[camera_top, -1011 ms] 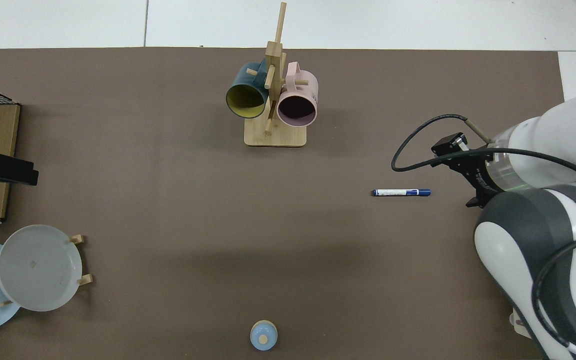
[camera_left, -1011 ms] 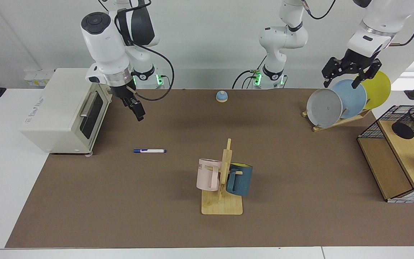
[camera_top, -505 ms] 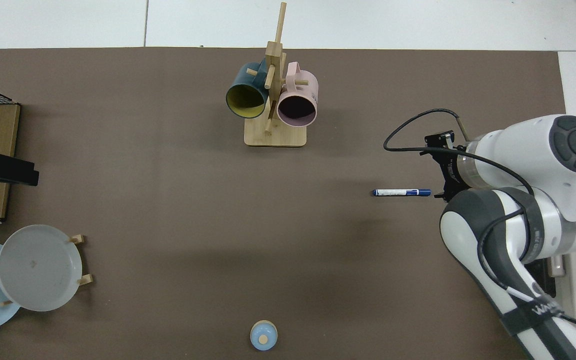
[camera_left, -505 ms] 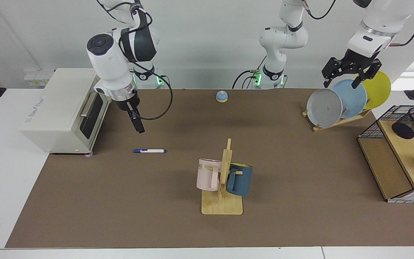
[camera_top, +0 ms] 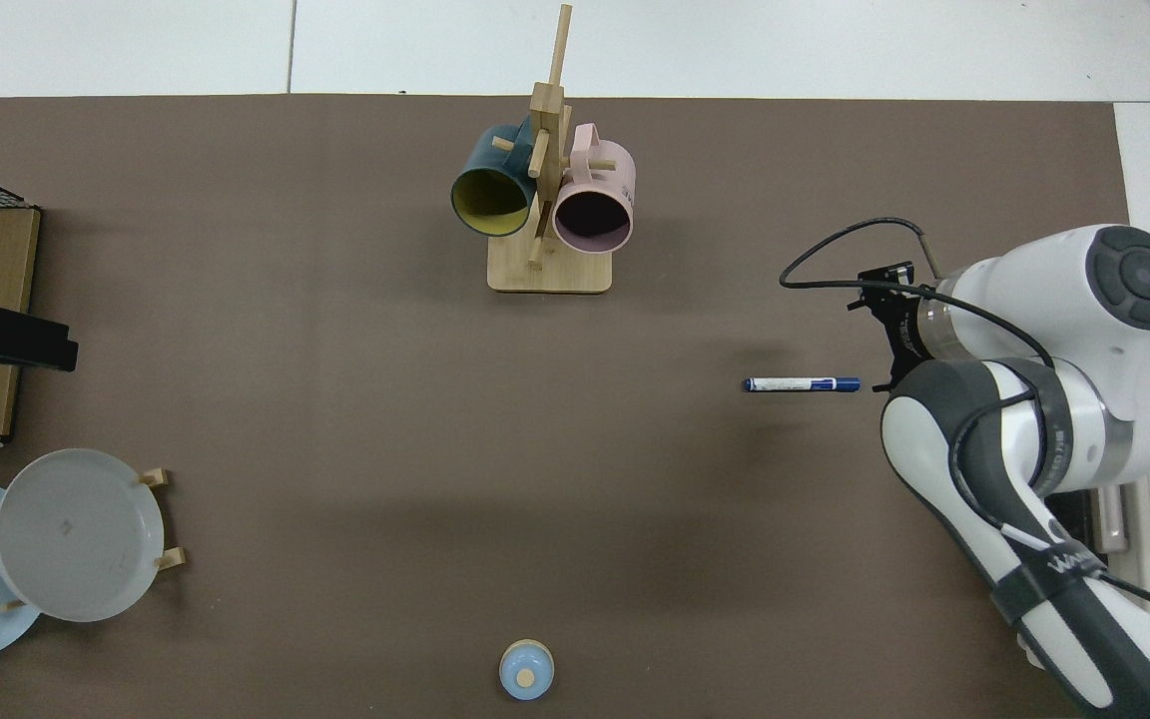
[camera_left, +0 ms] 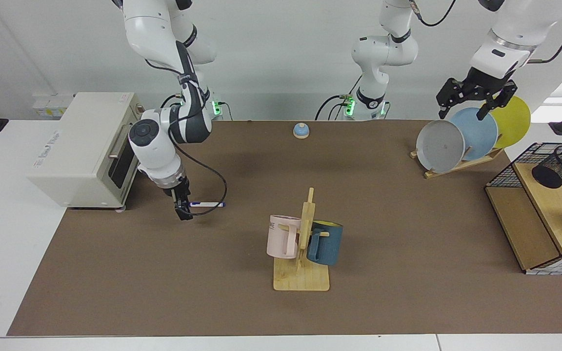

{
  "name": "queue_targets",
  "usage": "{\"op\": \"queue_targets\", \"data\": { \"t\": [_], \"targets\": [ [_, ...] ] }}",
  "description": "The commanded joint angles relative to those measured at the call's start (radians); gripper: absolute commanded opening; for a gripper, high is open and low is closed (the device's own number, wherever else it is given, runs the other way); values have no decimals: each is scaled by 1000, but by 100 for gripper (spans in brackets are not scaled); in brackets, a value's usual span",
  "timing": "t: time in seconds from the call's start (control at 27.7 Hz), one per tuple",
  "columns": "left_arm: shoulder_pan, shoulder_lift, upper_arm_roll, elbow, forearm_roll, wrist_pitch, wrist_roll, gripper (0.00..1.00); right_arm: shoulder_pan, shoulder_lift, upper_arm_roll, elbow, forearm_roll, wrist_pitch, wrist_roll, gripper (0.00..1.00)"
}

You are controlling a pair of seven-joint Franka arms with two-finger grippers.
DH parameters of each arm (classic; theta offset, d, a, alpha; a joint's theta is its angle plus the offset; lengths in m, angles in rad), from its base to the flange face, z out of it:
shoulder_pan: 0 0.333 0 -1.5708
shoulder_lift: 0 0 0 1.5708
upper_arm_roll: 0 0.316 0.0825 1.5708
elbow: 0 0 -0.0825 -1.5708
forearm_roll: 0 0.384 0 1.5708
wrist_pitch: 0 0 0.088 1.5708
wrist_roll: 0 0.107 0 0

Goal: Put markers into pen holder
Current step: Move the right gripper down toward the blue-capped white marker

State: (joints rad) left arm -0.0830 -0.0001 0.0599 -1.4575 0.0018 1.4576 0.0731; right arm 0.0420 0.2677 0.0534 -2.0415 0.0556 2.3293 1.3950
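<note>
The step in hand looks like the reach for the pick-up; the right gripper (camera_left: 182, 210) hangs low at the marker (camera_left: 206, 204), which lies flat on the table (camera_left: 164, 292), and its fingers are spread; next it likely must straddle the barrel and clamp; the left gripper (camera_left: 473, 100) waits, fingers spread, above the plates (camera_left: 456, 139); one marker, one pen holder (camera_left: 560, 166) far across, two mugs (camera_left: 305, 236), three plates.
</note>
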Motion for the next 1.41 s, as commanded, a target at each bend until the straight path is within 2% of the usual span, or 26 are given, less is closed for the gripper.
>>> {"op": "queue_targets", "data": {
  "t": [0.0,0.51,0.72,0.79,0.87,1.01,1.12,1.37],
  "targets": [
    [3,-14,-2,-15,-6,-8,-6,100,-5,2,10,-60,0,81,30,100],
    [2,-17,-2,-15,-6,-16,-6,100,30,-7,10,-78,-2,73,82,100],
    [2,-23,-3,-27,-6,-17,-7,100,22,-11,10,-88,-2,75,78,94],
    [2,-28,-8,-29,-6,-17,-7,100,19,-13,10,-91,-2,76,78,87],
    [2,-28,-9,-29,-6,-17,-9,100,19,-13,10,-92,-2,75,78,75],
    [2,-28,-8,-29,-6,-17,-7,100,22,-13,10,-91,-2,74,84,40],
    [2,-28,-9,-29,-6,-17,-7,100,22,-12,10,-89,-2,74,84,22],
    [2,-28,-9,-29,-6,-17,-9,100,30,-11,10,-89,-2,78,84,0]
  ]
}}
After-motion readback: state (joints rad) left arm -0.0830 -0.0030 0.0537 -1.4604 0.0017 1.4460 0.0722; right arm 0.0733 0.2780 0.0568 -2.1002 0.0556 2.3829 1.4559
